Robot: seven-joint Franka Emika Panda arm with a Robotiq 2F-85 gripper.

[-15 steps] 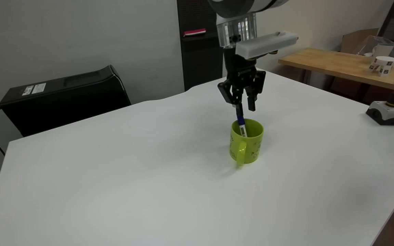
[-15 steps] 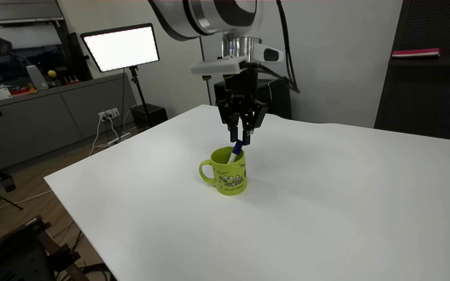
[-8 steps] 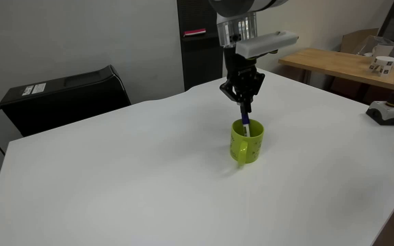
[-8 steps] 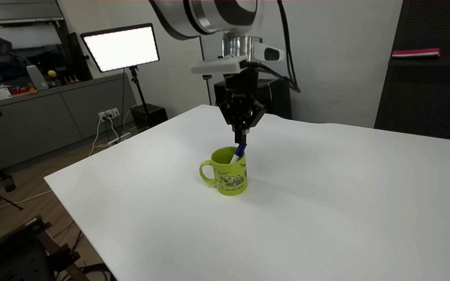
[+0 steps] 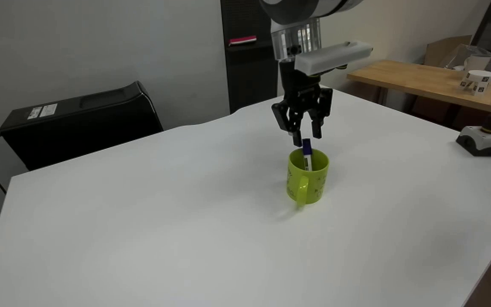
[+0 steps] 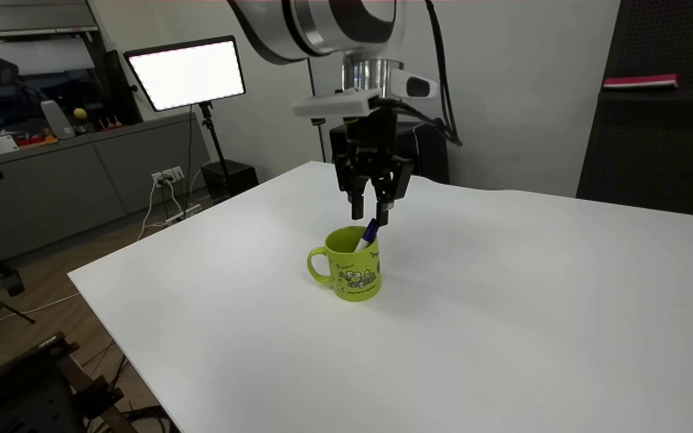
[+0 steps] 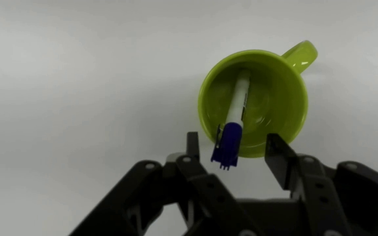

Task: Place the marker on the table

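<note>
The marker (image 5: pixel 307 149) has a white body and a blue cap. It leans inside the lime-green cup (image 5: pixel 317 187), cap end up, sticking out above the rim. The cup (image 6: pixel 352 273) stands upright on the white table (image 5: pixel 164 221). My gripper (image 5: pixel 307 135) is open just above the cup. In an exterior view my gripper (image 6: pixel 370 211) has a fingertip close to the cap of the marker (image 6: pixel 367 236). In the wrist view the cap of the marker (image 7: pixel 235 116) lies between the spread fingers of my gripper (image 7: pixel 233 146), nearer the left finger, with gaps on both sides.
A grey and black button box (image 5: pixel 484 140) sits on the table's far right edge. A light-wood table (image 5: pixel 411 81) with clutter stands behind it. A black machine (image 5: pixel 79 123) stands behind the table's back edge. A lit panel (image 6: pixel 190 75) stands beyond the table.
A second ago the fingers were open; half a second ago they were shut at the marker's cap. Now they are open again and off the cap. The marker's top has shifted slightly.
</note>
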